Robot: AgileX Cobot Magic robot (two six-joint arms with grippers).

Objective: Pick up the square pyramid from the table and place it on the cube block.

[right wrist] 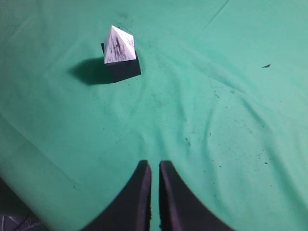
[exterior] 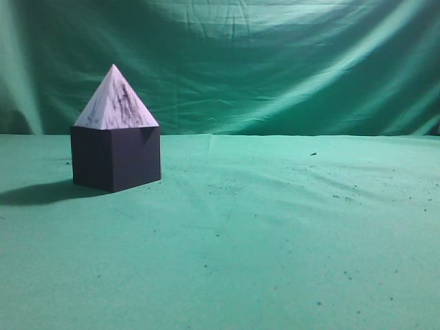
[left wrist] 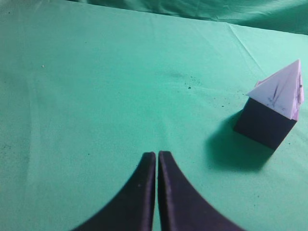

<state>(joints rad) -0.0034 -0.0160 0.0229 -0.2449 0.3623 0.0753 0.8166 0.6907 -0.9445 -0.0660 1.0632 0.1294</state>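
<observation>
The white square pyramid (exterior: 115, 101) with dark streaks stands upright on top of the dark cube block (exterior: 115, 159), at the left of the green table (exterior: 275, 234). No gripper touches either one. The pair shows at the right in the left wrist view, pyramid (left wrist: 281, 91) on cube (left wrist: 263, 125), and far off at upper left in the right wrist view, pyramid (right wrist: 118, 45) on cube (right wrist: 124, 69). My left gripper (left wrist: 157, 155) is shut and empty over bare cloth, left of the stack. My right gripper (right wrist: 155, 164) is shut and empty, well back from the stack.
A wrinkled green curtain (exterior: 275, 62) hangs behind the table. Small dark specks (exterior: 313, 154) dot the cloth. The table's edge (right wrist: 29, 192) shows at the lower left of the right wrist view.
</observation>
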